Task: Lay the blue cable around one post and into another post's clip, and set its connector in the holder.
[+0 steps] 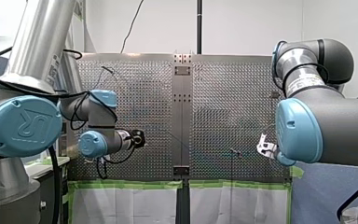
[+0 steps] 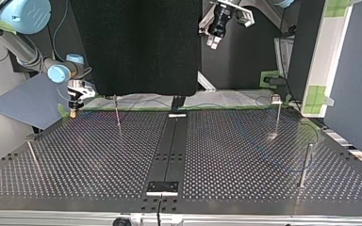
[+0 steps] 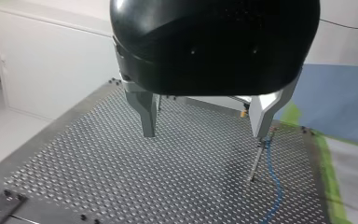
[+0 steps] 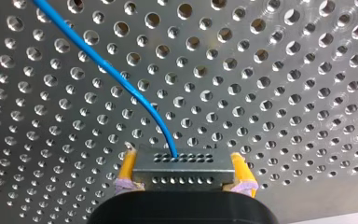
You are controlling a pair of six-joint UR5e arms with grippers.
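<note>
**A:** Entry on the connector [image 4: 182, 169]. Where was it?

**B:** It was gripped between the yellow pads [image 4: 127, 165] of my right gripper [image 4: 182, 156]. It sat over the perforated table [image 4: 284, 70], close to the table's edge. Whether it touched the table, I could not tell.

**A:** Arm pose?

**B:** Top view: my right arm reached in above the table's far left corner. The wrist was turned so the gripper pointed straight down at the table.

**A:** Connector's heading and long axis?

**B:** The long axis ran from pad to pad, level with the table's surface. The face where the blue cable [image 4: 100, 60] exits pointed sideways, along the table. The cable left the middle of that face, curved to one side and ran off low across the table, away from the gripper.

**A:** Rest of the cable?

**B:** Left wrist view: a stretch lay flat on the table, just beside the foot of a thin post [image 3: 257, 161]. Top view: a faint blue curve showed on the table's right half, too faint to trace its full course.

**A:** Other arm?

**B:** My left gripper [image 3: 204, 133] hung high above the table, tilted toward it. Its metal fingers [image 3: 147, 114] were spread wide with nothing between them, well clear of the table's surface.

**A:** Anything else on the table?

**B:** Top view: four posts [image 2: 118, 115] stood upright, two in each half of the table.
</note>
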